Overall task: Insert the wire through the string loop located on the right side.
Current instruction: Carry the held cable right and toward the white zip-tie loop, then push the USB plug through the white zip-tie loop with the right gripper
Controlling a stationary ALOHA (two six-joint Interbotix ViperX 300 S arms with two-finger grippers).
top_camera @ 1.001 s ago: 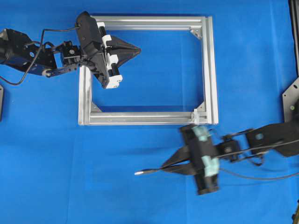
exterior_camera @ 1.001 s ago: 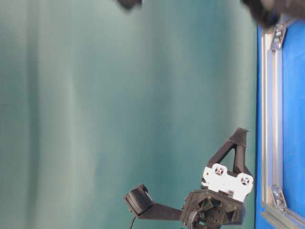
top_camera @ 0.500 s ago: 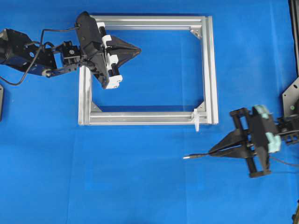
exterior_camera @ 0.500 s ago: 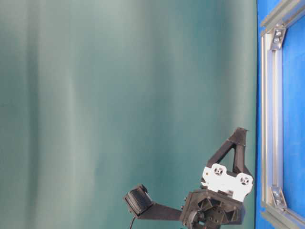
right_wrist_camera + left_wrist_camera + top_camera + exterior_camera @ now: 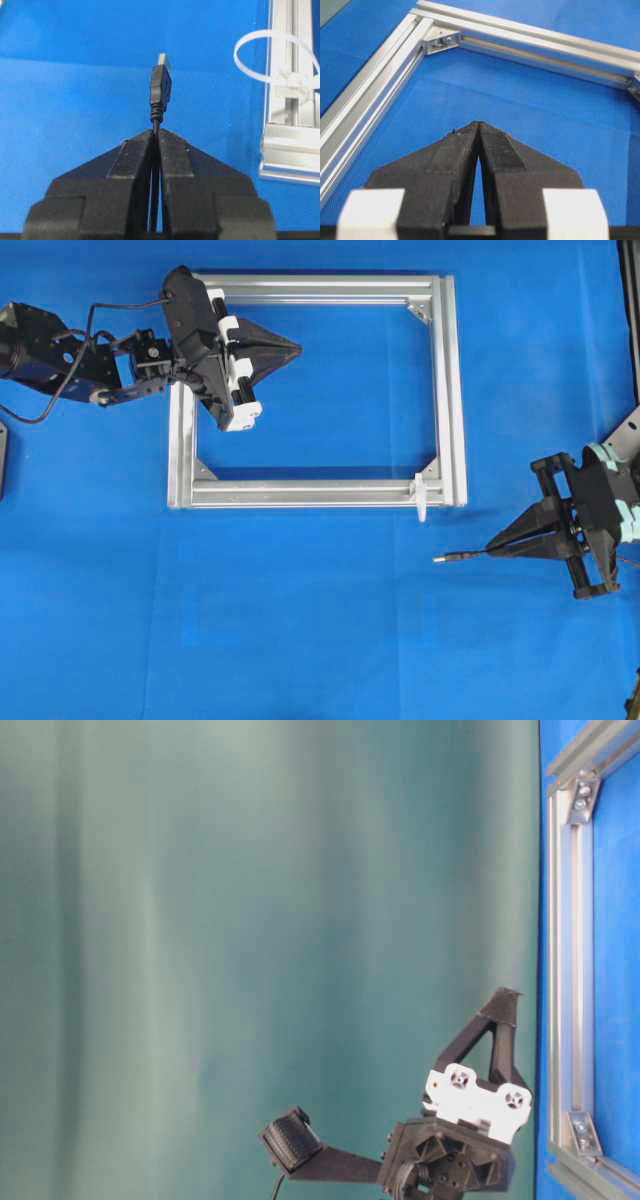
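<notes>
Clearly the right gripper [image 5: 156, 132] is clamped on the wire [image 5: 161, 82], plug poking out, near the table's right edge. Beyond, the string loop [image 5: 272, 55] stands at the frame's [image 5: 455, 390] near-right corner, off to one side; approached misaligned, the plug may bump and flatten it. Farthest, the left gripper [image 5: 478, 124] hangs closed, empty.

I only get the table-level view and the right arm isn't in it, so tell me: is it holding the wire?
Observer: Yes. The right gripper is shut on the wire, with the plug sticking out past the fingers.
Operator: Where's the string loop?
Observer: The string loop is at the frame's lower right corner in the overhead view. The plug is clear of it, not threaded.
Operator: And the left gripper?
Observer: The left gripper is shut and empty.
</notes>
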